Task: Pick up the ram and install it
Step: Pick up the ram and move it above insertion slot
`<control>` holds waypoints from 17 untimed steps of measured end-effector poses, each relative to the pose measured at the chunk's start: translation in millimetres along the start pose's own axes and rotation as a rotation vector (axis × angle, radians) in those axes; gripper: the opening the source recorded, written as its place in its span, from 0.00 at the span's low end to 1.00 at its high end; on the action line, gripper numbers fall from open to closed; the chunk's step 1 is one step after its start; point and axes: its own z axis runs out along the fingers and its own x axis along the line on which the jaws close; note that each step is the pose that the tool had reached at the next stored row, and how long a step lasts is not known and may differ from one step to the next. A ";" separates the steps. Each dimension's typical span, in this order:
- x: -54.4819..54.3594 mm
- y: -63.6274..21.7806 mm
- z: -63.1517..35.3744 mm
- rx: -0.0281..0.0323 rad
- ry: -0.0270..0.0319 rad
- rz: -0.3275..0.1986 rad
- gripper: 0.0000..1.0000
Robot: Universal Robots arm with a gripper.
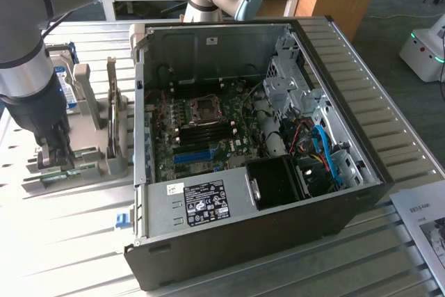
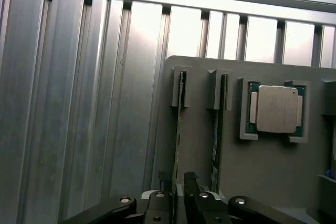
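— Where is the ram [image 2: 177,129] found?

— It is seen edge-on in the wrist view, stood upright in a slot of a grey holder [image 2: 273,171]. The holder is set on the slatted metal desk [image 2: 79,103].

— How is the gripper [image 2: 177,179] placed?

— It is brought down over that ram. The dark fingers [image 2: 190,182] are drawn close together, but still a little open, so the gripper is not yet clamped on the ram. The far end of the ram is seated in the notch of its slot, so it is not lifted out.

— Is anything set beside it?

— A second green stick [image 2: 218,135] is stood in the neighbouring slot, just beside the ram and parallel to it, untouched by the gripper. Further along the same holder a silver-capped processor [image 2: 274,108] is laid flat in a square recess.

— And what is shown in the exterior view?

— The arm [image 1: 28,74] is reached down at the exterior view's left, with the gripper lowered onto the holder. An open computer case [image 1: 257,137] is laid on its side on the desk to the exterior view's right of the holder, with its motherboard [image 1: 201,130] exposed. The case and the gripper are kept well apart.
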 end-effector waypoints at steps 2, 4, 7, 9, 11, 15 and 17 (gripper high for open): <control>0.0 -0.1 1.1 0.0003 -0.0002 0.000 0.24; 0.1 -0.1 2.4 0.0002 -0.0001 0.000 0.24; 0.1 -0.1 4.7 0.0001 -0.0001 0.000 0.24; 0.2 -0.2 6.4 0.0001 -0.0001 0.000 0.24; 0.2 -0.3 8.2 0.0001 0.0000 0.000 0.24; 0.3 -0.4 11.9 0.0001 -0.0001 0.000 0.24; 0.3 -0.4 13.5 0.0001 -0.0001 0.000 0.24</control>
